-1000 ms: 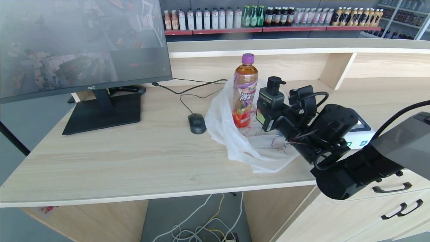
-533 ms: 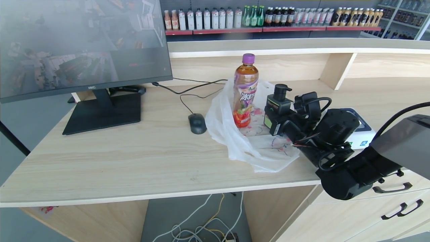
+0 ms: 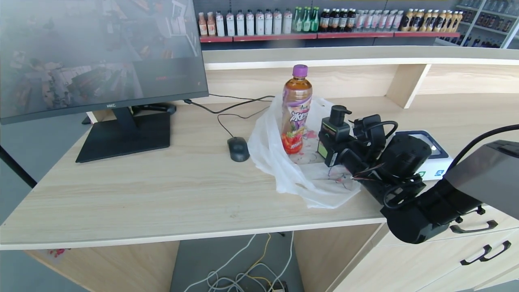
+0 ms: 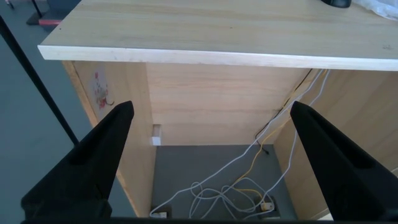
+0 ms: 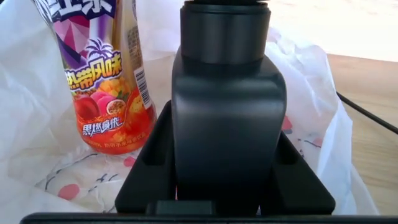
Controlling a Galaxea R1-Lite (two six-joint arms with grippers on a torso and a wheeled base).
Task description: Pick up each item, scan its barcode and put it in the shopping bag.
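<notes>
Holding black pump bottle (image 3: 335,129) upright over shopping bag (image 3: 284,174), right gripper (image 3: 339,151) closed on its body | juice bottle (image 3: 296,109) standing in bag just beside | left gripper (image 4: 211,109) spread wide, empty.

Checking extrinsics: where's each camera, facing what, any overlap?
Head view: on the head, facing forward-down at light wooden counter; right arm enters from right.
Left wrist view: just above counter height, facing loose cables underneath; left gripper jaws open.
Right wrist view: facing black pump bottle held in right gripper.
Shared: head and right wrist show that bottle, purple-capped orange drink bottle, white plastic bag.
</notes>
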